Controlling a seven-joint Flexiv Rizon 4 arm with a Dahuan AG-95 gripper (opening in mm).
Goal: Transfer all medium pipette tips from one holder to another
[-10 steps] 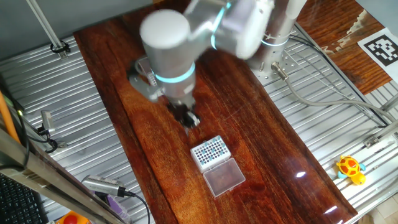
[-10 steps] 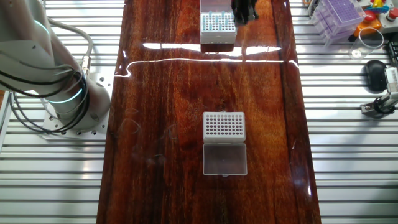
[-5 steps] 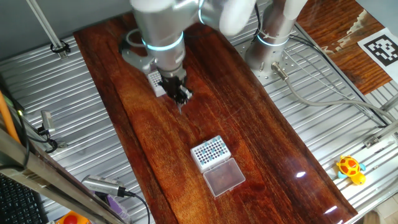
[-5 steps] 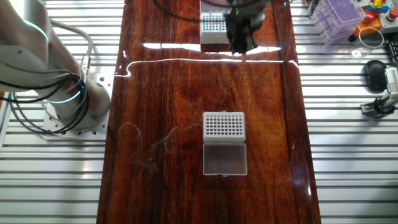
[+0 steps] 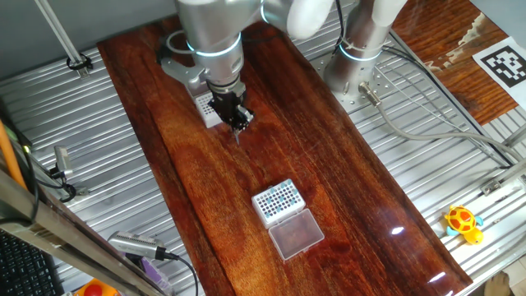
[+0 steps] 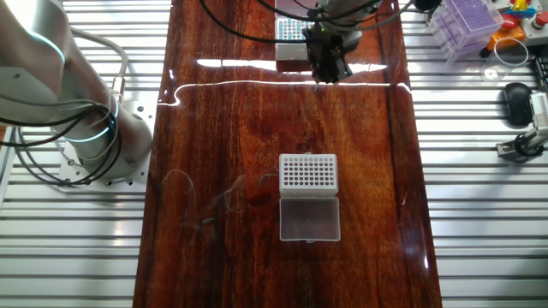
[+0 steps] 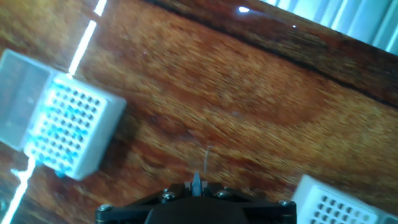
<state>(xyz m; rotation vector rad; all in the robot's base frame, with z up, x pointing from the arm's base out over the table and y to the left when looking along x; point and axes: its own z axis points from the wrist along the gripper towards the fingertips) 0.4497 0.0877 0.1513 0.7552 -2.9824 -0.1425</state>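
White holder (image 7: pixel 68 130) keeps blue medium pipette tips (image 7: pixel 69 124) in its holes; fingers (image 7: pixel 196 182) pinch one tip.

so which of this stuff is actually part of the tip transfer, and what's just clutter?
Job:
- gripper
- far white holder with blue tips
- near white holder, its clear lid open

Clutter:
- yellow toy
- purple tip rack
- black mouse
- marker tag

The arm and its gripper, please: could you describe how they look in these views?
The arm is built of rounded, light grey-white segments, with glowing cyan rings at the joints. Its silvery base is ringed by black cables. The gripper is small and black, with two narrow fingers; the hand view shows only its dark front edge.
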